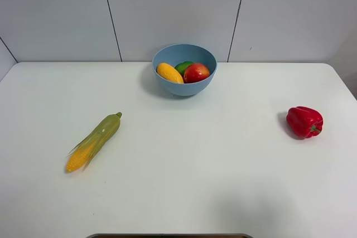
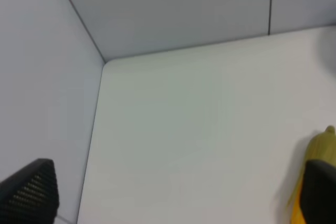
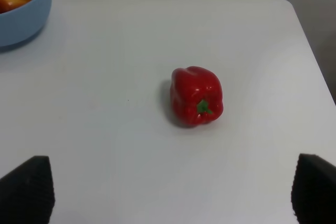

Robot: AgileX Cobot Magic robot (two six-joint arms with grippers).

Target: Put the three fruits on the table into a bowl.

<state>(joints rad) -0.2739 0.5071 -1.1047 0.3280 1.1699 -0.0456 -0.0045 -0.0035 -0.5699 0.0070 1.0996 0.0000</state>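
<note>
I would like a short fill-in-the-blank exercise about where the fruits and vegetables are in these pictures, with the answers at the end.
1. The lime, the mango and the apple all lie inside the ____.
2. The vegetable lying on the left half of the table in the high view is the ____.
3. The bell pepper is coloured ____.
4. The number of fruits left on the tabletop outside the bowl is ____.

Missing words: bowl; corn cob; red; zero

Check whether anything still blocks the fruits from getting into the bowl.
Nothing visible does. The lime, mango and apple already sit inside the bowl. The corn cob and bell pepper lie well apart from it on the table.
</note>
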